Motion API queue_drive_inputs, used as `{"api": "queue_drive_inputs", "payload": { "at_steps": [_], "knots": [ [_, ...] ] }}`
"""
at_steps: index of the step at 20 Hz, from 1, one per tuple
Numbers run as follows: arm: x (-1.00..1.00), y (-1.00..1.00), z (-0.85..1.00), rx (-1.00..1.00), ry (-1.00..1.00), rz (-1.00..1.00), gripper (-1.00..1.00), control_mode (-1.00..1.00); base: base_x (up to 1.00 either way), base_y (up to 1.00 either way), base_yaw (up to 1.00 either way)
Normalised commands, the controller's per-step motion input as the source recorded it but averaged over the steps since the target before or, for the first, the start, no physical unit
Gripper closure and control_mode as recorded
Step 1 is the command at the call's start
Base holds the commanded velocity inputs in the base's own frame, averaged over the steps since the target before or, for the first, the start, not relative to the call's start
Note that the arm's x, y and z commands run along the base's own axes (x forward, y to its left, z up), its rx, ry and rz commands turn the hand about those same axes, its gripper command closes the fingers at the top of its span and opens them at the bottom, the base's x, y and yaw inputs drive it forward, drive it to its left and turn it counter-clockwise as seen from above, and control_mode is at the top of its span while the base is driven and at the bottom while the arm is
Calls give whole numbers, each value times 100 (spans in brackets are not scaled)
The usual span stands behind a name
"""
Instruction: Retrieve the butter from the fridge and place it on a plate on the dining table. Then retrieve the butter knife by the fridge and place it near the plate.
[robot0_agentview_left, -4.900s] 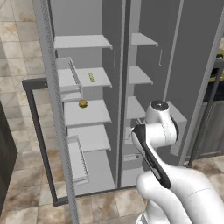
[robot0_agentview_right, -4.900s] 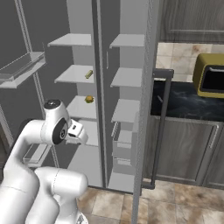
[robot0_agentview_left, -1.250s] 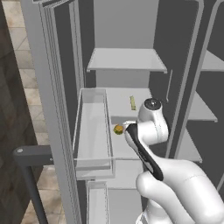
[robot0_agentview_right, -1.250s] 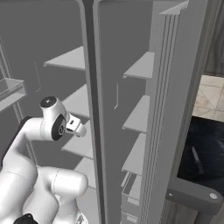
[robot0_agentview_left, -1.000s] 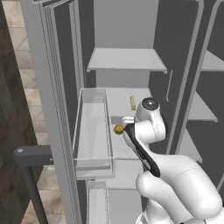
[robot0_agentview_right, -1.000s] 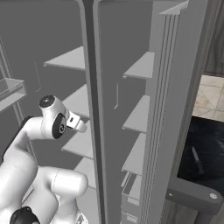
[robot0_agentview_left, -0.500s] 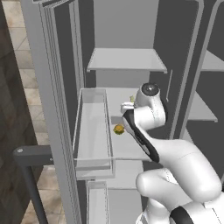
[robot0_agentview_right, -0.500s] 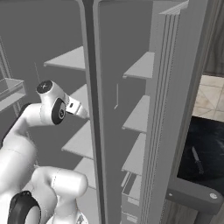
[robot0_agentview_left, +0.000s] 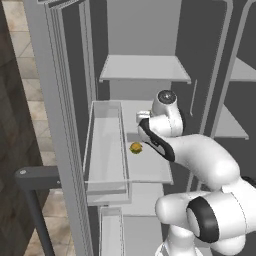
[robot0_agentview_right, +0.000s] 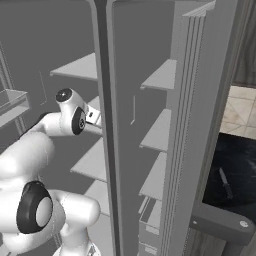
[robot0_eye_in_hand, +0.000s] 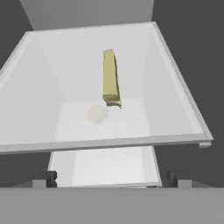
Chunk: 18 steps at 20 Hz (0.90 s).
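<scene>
Fetching the butter (robot0_eye_in_hand: 110, 78) from the fridge (robot0_agentview_left: 145, 70) shelf — the pincer (robot0_eye_in_hand: 109, 178), spread wide and empty, must advance and straddle the stick before closing.

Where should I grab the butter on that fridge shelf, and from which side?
Probably across the butter's narrow width near mid-length, coming in from the open front of the fridge. It lies flat on the fridge shelf, end toward the hand, long sides clear. The gripper is open, short of it.
</scene>
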Motion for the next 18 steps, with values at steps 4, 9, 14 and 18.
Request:
{"api": "queue_drive_inputs", "payload": {
  "at_steps": [4,9,14,18],
  "knots": [
    [61,-1,0,0,6,0,-100,-100,0,0,0],
    [53,-4,-4,-1,9,0,-100,-100,0,0,0],
    [61,0,-15,-2,3,0,-100,-100,0,0,0],
    [55,-5,-22,-1,1,0,-100,-100,0,0,0]
  ]
}}
